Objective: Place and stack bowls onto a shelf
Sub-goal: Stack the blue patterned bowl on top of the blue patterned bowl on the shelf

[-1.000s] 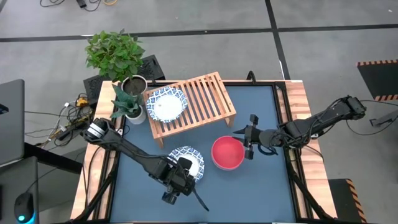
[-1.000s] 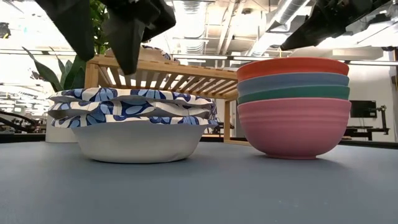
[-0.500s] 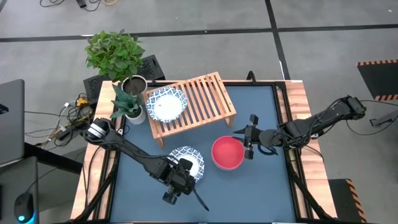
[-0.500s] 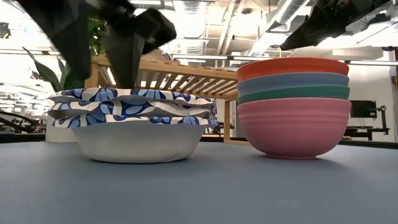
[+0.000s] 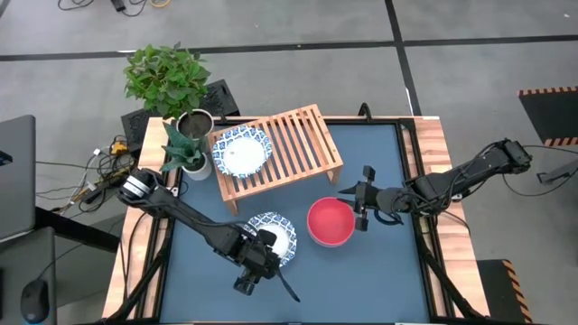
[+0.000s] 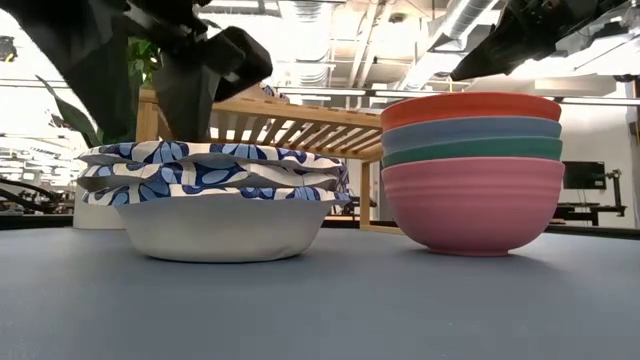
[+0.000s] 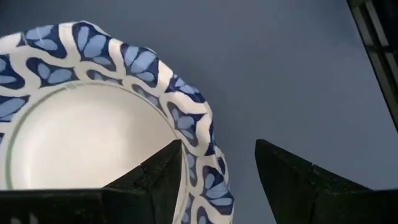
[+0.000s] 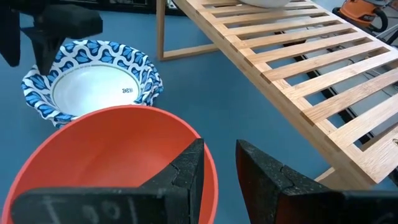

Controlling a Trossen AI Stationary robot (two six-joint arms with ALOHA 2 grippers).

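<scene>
left claw [image 7: 217, 171] spread astride patterned bowl [image 7: 93, 130] rim, right claw [image 8: 217, 165] spread astride red bowl [image 8: 112, 149] rim — bowls upright

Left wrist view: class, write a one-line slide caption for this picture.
Left claw, fingers apart, straddles the rim of a blue-patterned white bowl on the blue table.

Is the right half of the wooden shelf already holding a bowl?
No, the shelf holds one patterned bowl on its left part; the right slats are bare.
</scene>
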